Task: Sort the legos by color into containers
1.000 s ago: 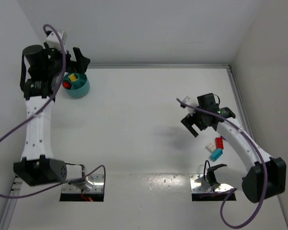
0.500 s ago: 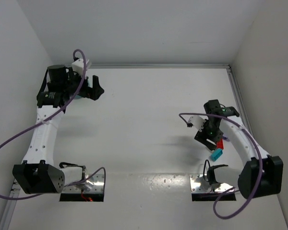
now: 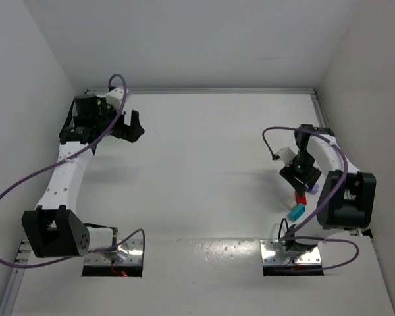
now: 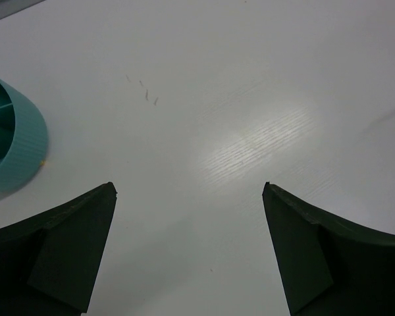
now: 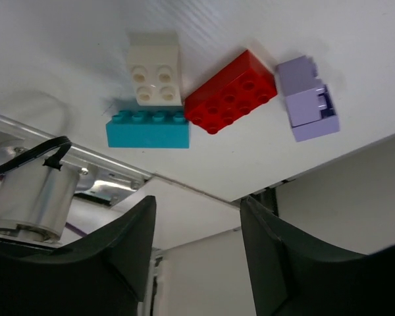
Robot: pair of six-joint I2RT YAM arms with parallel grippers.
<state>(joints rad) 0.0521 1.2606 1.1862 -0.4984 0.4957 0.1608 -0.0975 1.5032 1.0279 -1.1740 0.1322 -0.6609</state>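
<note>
Four legos lie together near the table's right edge: a white brick point(image 5: 155, 76), a cyan brick point(image 5: 147, 128), a red brick point(image 5: 230, 100) and a purple brick point(image 5: 307, 99). From above all four show at least in part. My right gripper point(image 3: 301, 176) hangs just over them, pointing down; its jaws point(image 5: 197, 204) stand partly apart with nothing between them. My left gripper point(image 3: 133, 125) is wide open and empty point(image 4: 189, 187) over bare table, just right of the teal bowl point(image 4: 16, 141). My left arm hides the bowl from above.
A metal rail point(image 3: 326, 131) runs along the table's right edge, close to the bricks. White walls close in the back and both sides. Two metal base plates point(image 3: 286, 252) sit at the near edge. A purple cable point(image 3: 276, 131) loops by the right wrist.
My right arm has swung right and down over the bricks while its jaws narrowed. My left arm has moved from over the bowl to its right, still open.
</note>
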